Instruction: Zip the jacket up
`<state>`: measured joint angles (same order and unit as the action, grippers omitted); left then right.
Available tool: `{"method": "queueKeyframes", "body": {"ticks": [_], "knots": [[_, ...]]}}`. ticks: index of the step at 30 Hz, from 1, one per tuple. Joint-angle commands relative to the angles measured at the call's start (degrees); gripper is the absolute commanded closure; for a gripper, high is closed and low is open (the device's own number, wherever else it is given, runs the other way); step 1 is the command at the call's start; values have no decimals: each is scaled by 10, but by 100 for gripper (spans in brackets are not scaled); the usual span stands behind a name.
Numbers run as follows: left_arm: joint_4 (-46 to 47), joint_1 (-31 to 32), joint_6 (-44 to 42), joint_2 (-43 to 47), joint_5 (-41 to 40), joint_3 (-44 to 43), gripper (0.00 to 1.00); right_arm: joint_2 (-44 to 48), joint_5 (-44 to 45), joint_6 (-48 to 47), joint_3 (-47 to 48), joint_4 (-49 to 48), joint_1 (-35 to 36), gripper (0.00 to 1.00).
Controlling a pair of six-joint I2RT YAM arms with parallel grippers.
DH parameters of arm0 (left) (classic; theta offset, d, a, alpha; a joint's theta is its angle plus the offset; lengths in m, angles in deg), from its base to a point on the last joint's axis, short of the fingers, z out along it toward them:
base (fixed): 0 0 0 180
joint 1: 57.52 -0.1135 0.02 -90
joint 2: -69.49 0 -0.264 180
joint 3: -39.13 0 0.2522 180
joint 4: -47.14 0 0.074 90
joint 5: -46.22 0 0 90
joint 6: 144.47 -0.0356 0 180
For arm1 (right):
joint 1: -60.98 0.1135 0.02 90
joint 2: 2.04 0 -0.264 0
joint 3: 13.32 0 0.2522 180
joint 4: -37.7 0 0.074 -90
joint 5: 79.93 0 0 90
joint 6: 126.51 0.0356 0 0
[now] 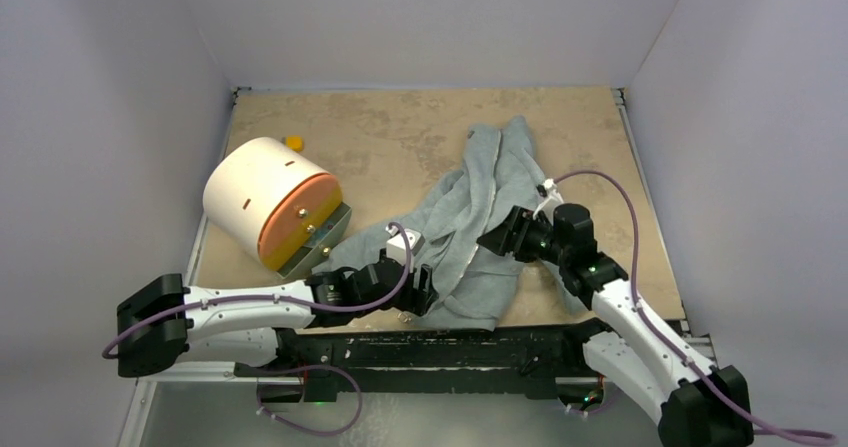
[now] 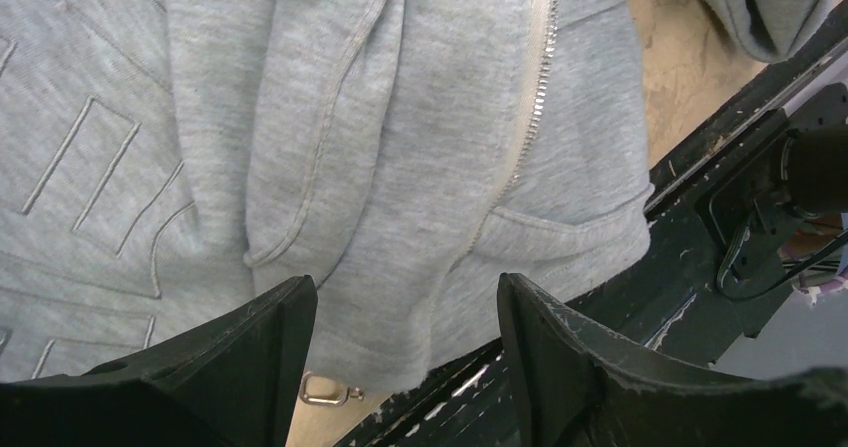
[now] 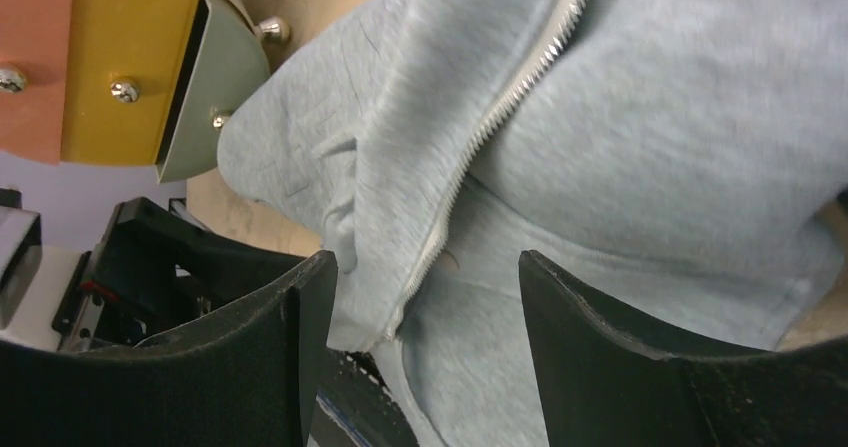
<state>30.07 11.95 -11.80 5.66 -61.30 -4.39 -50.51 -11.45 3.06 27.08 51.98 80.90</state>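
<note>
The light grey jacket [image 1: 478, 202] lies crumpled on the tan table, running from the far middle down to the near edge, its front unzipped. In the left wrist view its hem [image 2: 420, 297] lies under my left gripper [image 2: 405, 312], which is open with nothing pinched; zipper teeth [image 2: 536, 97] run up the fabric and a metal pull ring [image 2: 325, 391] rests on the table below the hem. My right gripper [image 3: 420, 302] is open above the lower end of a zipper strip [image 3: 470, 152]. From above, the left gripper [image 1: 422, 292] sits at the jacket's near-left corner and the right gripper [image 1: 497, 237] over its middle.
A white cylinder with an orange end face [image 1: 265, 202] lies at the left of the table, close to the jacket's left edge. A small yellow object [image 1: 293, 142] sits behind it. The black base rail [image 1: 450, 352] runs along the near edge under the hem. Grey walls enclose three sides.
</note>
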Motion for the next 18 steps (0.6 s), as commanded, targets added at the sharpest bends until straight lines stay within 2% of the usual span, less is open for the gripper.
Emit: {"method": "queueKeyframes", "body": {"ticks": [1, 7, 13, 18], "knots": [[60, -8, -29, -17, 26, -3, 31, 33, -19, 64, -43, -46, 7, 31], [47, -13, -31, -25, 17, -3, 31, -18, -83, 93, -87, -157, 29, 31], [39, -15, -23, -12, 3, 9, 31, -111, -68, 120, -79, -260, 94, 32], [37, -17, -20, -20, -2, 10, 31, -187, -47, 138, -65, -330, 138, 38]]}}
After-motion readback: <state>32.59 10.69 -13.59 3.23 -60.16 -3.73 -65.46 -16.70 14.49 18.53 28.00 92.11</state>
